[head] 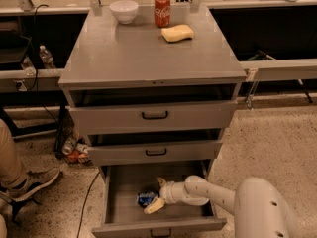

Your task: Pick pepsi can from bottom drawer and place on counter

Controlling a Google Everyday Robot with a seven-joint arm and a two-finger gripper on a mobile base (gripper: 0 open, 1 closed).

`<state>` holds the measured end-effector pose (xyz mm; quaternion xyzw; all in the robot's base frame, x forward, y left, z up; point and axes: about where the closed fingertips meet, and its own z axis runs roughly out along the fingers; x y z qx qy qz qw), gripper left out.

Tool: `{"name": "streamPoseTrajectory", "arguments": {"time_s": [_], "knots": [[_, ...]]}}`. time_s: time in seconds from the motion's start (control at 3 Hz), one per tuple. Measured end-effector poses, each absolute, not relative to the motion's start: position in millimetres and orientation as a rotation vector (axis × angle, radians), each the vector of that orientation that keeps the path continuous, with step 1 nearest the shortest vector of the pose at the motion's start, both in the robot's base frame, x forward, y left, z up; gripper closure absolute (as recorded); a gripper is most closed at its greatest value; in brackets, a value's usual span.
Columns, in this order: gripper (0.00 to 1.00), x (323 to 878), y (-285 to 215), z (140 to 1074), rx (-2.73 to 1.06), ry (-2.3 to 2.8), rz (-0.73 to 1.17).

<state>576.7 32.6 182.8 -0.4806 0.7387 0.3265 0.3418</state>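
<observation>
The bottom drawer (114,202) is pulled open. The blue pepsi can (146,199) lies on its side on the drawer floor, left of the middle. My gripper (156,195) reaches into the drawer from the right, at the end of my white arm (223,197). It is open, with one pale finger (161,182) behind the can and the other in front of it. The can's right end sits between them. The grey counter (148,58) tops the cabinet above.
On the counter's far edge stand a white bowl (124,10), a red Coca-Cola can (162,10) and a yellow sponge (177,32). The two upper drawers are slightly open. A person's leg and shoe (29,180) are at the left, with litter cans (74,150) on the floor.
</observation>
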Motion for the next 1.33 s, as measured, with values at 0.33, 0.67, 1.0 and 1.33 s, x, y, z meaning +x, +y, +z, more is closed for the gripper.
{"name": "streamPoseTrajectory", "arguments": {"time_s": [0.33,0.67,1.0,1.33], "knots": [[0.00,574,35,168,-1.203,1.908,0.889],[0.00,570,39,156,-1.171,1.899,0.928],[0.10,567,44,148,-1.162,1.893,0.953],[0.21,566,47,146,-1.160,1.884,0.965]]}}
